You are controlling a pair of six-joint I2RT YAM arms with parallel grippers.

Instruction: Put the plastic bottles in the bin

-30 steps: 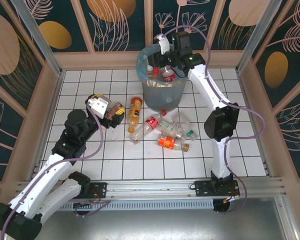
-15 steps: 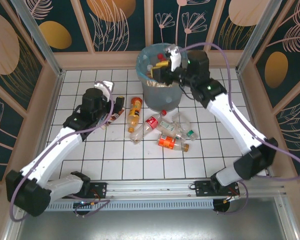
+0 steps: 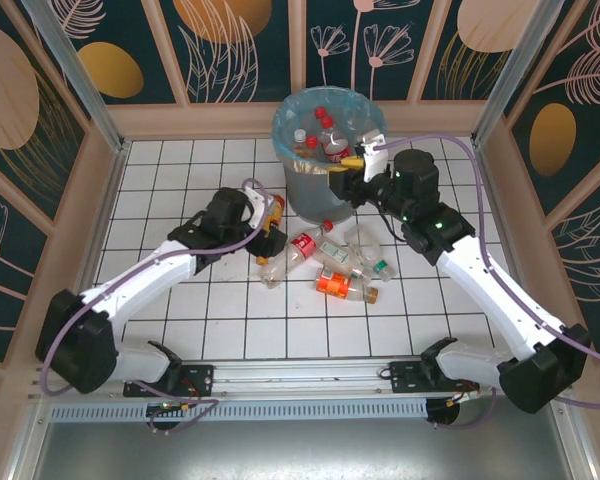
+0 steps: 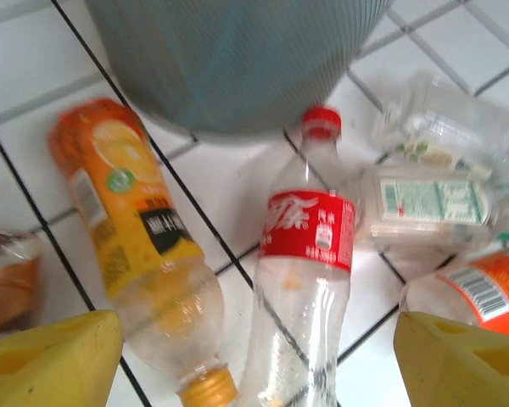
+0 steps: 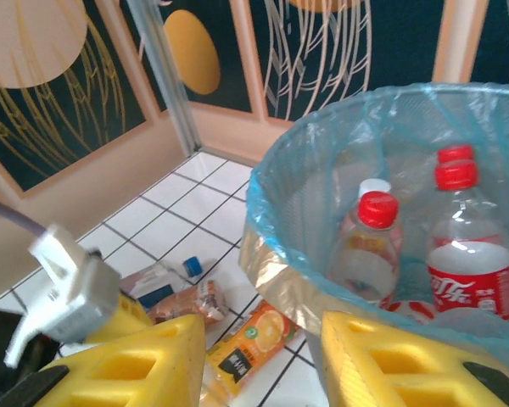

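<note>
The bin (image 3: 323,150), grey with a blue bag, stands at the back centre and holds several plastic bottles with red caps (image 5: 373,246). More bottles lie on the tiles in front of it: an orange-label one (image 4: 127,229), a red-label one (image 4: 310,254) and a clear cluster (image 3: 352,268). My left gripper (image 4: 259,365) hangs open above the orange and red-label bottles, one yellow finger on each side of the pair. It sits left of the bin's base (image 3: 268,226). My right gripper (image 5: 263,365) is open and empty beside the bin's near right rim (image 3: 348,176).
A brown-label bottle (image 5: 182,297) and a blue-capped one (image 5: 157,280) lie left of the bin, near my left wrist. An orange-red label bottle (image 3: 335,285) lies nearest the arms. Wooden walls and metal posts (image 3: 70,60) fence the tiled floor.
My left arm swung right, from the brown bottle to over the orange and red-label bottles, its jaws narrowing a little. My right gripper drew back from above the bin to its near right side.
</note>
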